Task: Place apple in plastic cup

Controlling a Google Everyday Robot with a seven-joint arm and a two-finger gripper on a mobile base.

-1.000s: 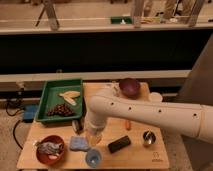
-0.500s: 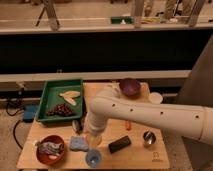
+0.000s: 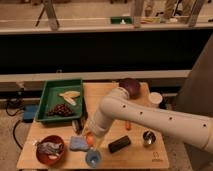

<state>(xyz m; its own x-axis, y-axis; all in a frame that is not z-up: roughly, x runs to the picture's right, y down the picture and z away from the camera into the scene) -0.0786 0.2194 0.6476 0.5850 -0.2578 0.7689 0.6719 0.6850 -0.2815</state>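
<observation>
Your wooden table (image 3: 150, 158) carries everything. The plastic cup (image 3: 93, 159) stands at its near edge, left of the middle, so take that cup as your reference. Your white arm (image 3: 150, 120) stretches from the right of the cup and slopes down towards it across the middle of the table.

The green tray (image 3: 52, 95) lies well behind the cup and to its left. Pale banana pieces (image 3: 70, 96) and a dark bunch of grapes (image 3: 60, 109) lie in it. A dark red bowl (image 3: 132, 85) stands far behind the cup and to its right, partly hidden by the arm. A red bowl (image 3: 42, 157) holding something grey and crumpled sits to the left of the cup, well apart from it. A blue-grey cloth (image 3: 77, 145) lies just left of the cup and slightly behind it.

A black cylinder (image 3: 119, 144) lies on its side near the cup, to its right. The white cup (image 3: 155, 98) stands far back on the right of the cup. The metal cup (image 3: 148, 137) stands to the right of the cup, beyond the black cylinder.

Your gripper (image 3: 90, 141) hangs just above the plastic cup, slightly behind its rim, clenched on the apple (image 3: 89, 140). The apple sits between the fingers, over the cup and not inside it. You cannot tell whether it touches the rim. A thin orange stick (image 3: 128, 125) lies behind the cup to the right, close beside the arm.
</observation>
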